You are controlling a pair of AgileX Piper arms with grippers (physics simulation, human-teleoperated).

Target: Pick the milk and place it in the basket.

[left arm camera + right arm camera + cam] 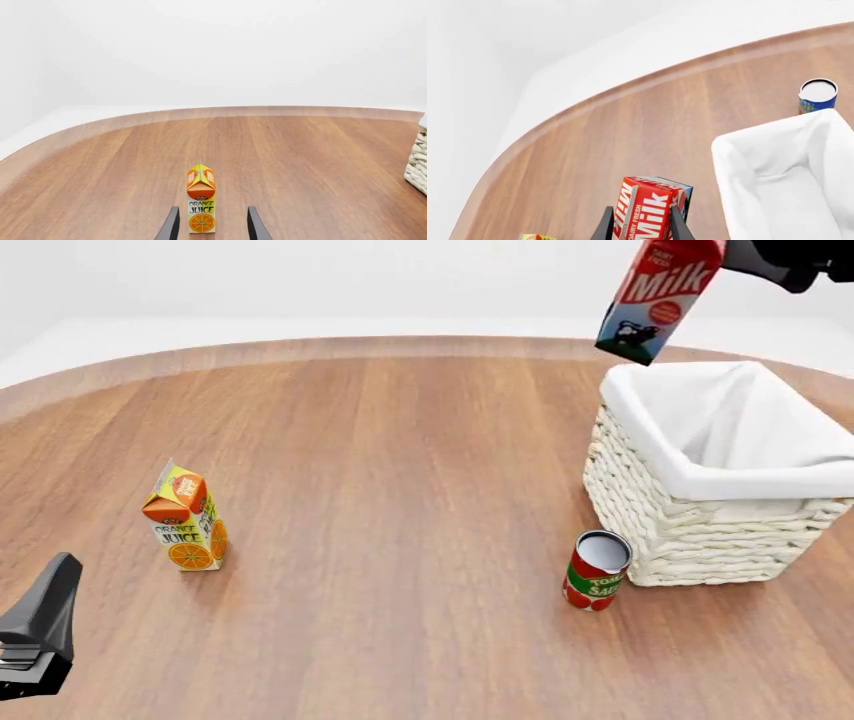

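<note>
The milk (661, 300) is a red carton with white lettering, tilted in the air above the far left corner of the basket (694, 530). My right gripper (742, 252) is shut on its upper part at the top edge of the front view. In the right wrist view the milk (650, 210) sits between the two dark fingers (606, 225), with the basket's white lining (774, 170) beside it. My left gripper (40, 630) is low at the near left, open and holding nothing.
An orange juice carton (187, 520) stands on the table just ahead of the left gripper, also seen as the juice carton (201, 200). A red tomato sauce can (597, 570) stands against the basket's near left corner. A blue-labelled can (817, 95) stands beyond the basket.
</note>
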